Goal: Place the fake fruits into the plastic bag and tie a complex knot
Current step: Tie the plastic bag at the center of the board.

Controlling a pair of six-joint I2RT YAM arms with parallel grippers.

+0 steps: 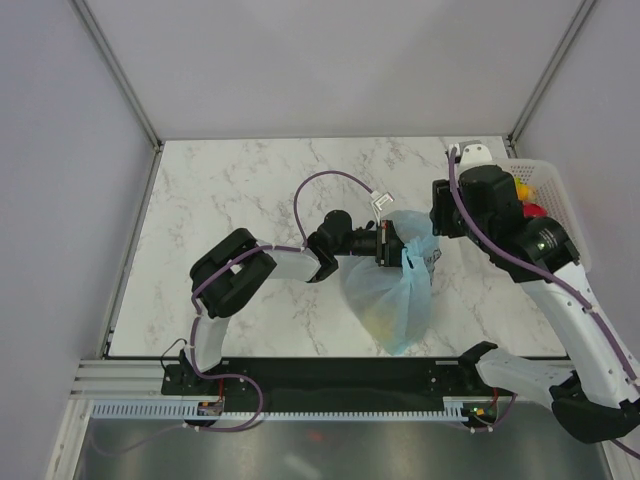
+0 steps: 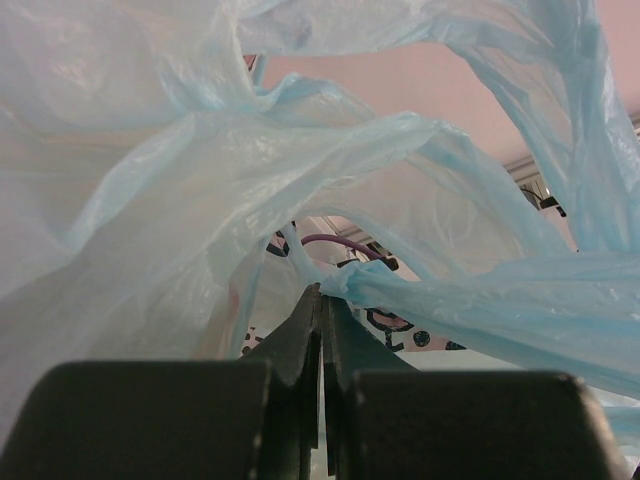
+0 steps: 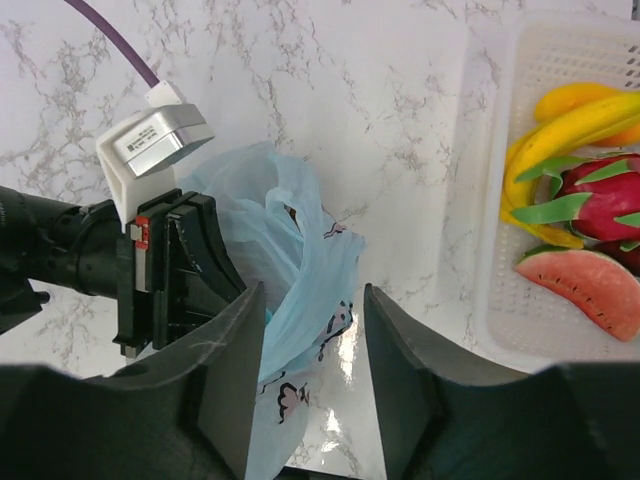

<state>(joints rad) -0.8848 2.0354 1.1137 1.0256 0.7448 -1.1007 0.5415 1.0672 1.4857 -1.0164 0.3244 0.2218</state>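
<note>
The light-blue plastic bag (image 1: pixel 395 290) lies on the marble table, with something yellowish showing faintly through its lower part. My left gripper (image 1: pixel 388 243) is shut on a twisted strand of the bag (image 2: pixel 200 180) at its fingertips (image 2: pixel 322 292). My right gripper (image 3: pixel 315 370) is open and empty, hovering just above the bag's handle loops and doodle panel (image 3: pixel 300 260); in the top view it (image 1: pixel 438 222) is right of the bag's top. Fake fruits lie in the white basket: yellow bananas (image 3: pixel 575 120), a dragon fruit (image 3: pixel 600 195) and an orange-red slice (image 3: pixel 590 285).
The white mesh basket (image 1: pixel 553 185) stands at the table's right edge, behind my right arm; its rim also shows in the right wrist view (image 3: pixel 478 200). The left wrist's camera block (image 3: pixel 150 145) and purple cable (image 1: pixel 320 185) sit beside the bag. Walls close in the table.
</note>
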